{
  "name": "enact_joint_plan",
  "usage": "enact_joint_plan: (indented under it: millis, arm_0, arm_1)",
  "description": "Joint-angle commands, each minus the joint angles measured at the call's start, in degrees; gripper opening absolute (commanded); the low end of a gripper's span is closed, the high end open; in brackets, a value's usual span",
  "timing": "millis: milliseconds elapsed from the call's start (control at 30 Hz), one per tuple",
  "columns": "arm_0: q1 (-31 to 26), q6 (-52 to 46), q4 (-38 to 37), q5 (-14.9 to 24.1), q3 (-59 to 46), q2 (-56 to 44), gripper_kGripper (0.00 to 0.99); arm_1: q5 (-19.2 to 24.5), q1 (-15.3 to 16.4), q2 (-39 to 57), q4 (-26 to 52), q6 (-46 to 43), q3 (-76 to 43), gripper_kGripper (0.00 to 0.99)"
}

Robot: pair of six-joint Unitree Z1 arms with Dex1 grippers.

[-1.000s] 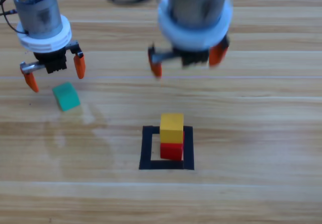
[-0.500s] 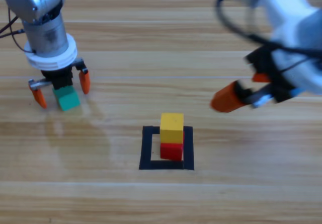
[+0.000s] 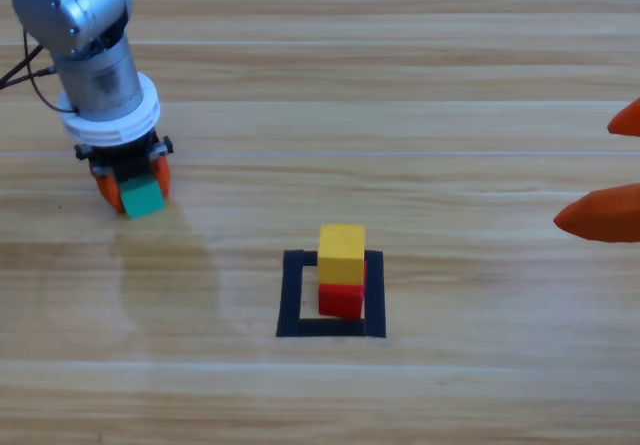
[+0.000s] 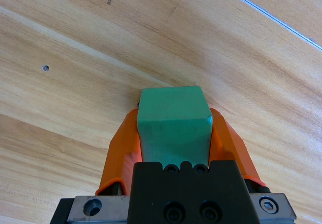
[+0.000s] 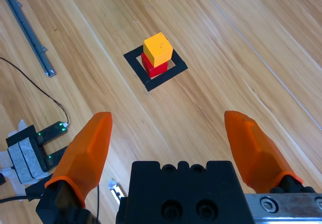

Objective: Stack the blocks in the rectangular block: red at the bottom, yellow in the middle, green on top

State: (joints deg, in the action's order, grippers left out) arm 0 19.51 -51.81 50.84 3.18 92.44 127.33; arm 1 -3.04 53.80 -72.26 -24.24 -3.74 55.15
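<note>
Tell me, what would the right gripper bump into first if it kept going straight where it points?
Probably bare table: the open right gripper aims just short of the yellow cube, though depth is unclear.

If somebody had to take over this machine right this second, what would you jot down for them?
Left claw: shut on the green cube, at the table's left, away from the stack.
Right claw: open and empty, drawn back to the right edge.
Done: red cube sits inside the black tape rectangle, with the yellow cube on top of it.
Left: carry the green cube over, set it on the yellow one, then let go.
</note>
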Motion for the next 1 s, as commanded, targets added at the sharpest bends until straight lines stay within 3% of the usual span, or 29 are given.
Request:
enact_joint_plan:
  millis: [33,200,400,700,1000]
  arm_0:
    - [-1.05,2.07,-0.48,-0.10,-1.47,1.43,0.331]
    - [-0.70,12.17,6.64,-0.45,6.00,-0.24,0.040]
    - [9.58,22.28,25.63,-1.33,29.11,5.91,0.003]
    - [19.96,23.25,29.05,-3.70,29.11,0.29,0.000]
    - [22.15,18.24,29.93,-2.82,31.57,3.36,0.000]
  arm_1:
    - [-1.44,-1.60,-1.75,0.77,-1.18,-0.74,0.986]
    - [-1.44,-1.60,-1.75,0.69,-1.36,-1.10,0.986]
    - [-1.44,-1.60,-1.48,0.51,-1.44,-1.18,0.986]
    - [-1.35,-1.60,-2.27,0.51,-1.44,-1.45,0.986]
    - [-1.44,-1.60,-4.38,0.51,-1.53,-1.01,0.986]
